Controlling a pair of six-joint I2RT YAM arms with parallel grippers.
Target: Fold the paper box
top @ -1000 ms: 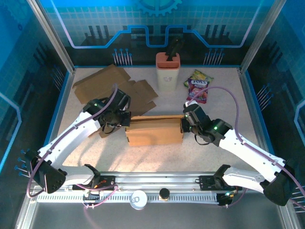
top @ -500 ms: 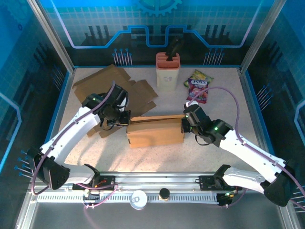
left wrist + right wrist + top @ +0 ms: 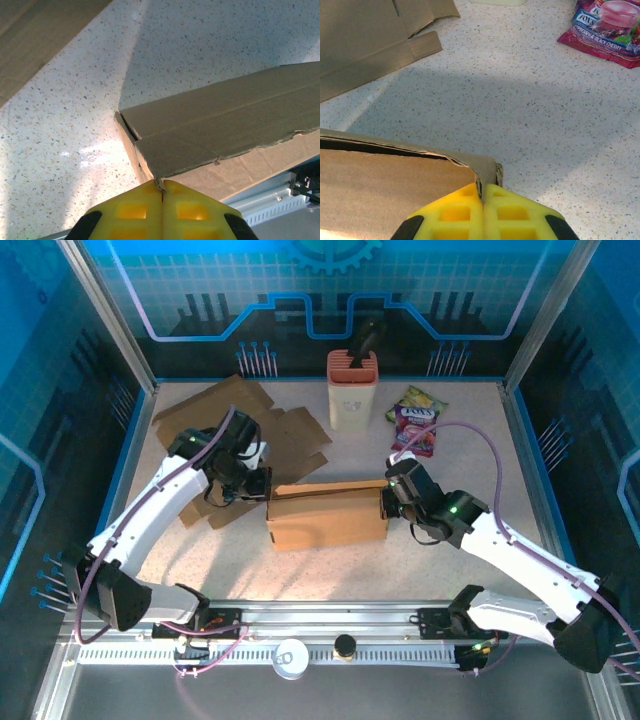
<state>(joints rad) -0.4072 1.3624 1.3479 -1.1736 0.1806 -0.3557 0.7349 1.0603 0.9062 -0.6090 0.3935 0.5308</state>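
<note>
The left claw [image 3: 162, 186] is seen clenched, fingertips pressed together, with a torn corner of the paper box [image 3: 225, 125] met right at the seam. Whether a sliver of card is pinched there cannot be told. The right claw [image 3: 482, 192] is likewise clenched and is set against the opposite end of the paper box [image 3: 395, 185], where a folded end wall is touched by the tips and a dark gap is left open along the upper edge.

From above, the left claw [image 3: 262, 485] and the right claw [image 3: 385, 502] are found at the two short ends of the paper box [image 3: 328, 515], which is laid lengthwise near the middle of the desk [image 3: 330, 570]. Flat cardboard sheets [image 3: 240, 425] are spread behind the left arm, a beige holder [image 3: 352, 390] is stood at the back, and a sweet packet [image 3: 418, 420] is laid to its right, all apart from the box.

The step in hand is judged to be the bracing and squaring of the raised body between the two claws. The ends and the top seem not yet closed. For the next move, one end should be steadied while the loose flap at the other is pushed inward, gently enough that the thin card is neither crushed nor slid along the desk
</note>
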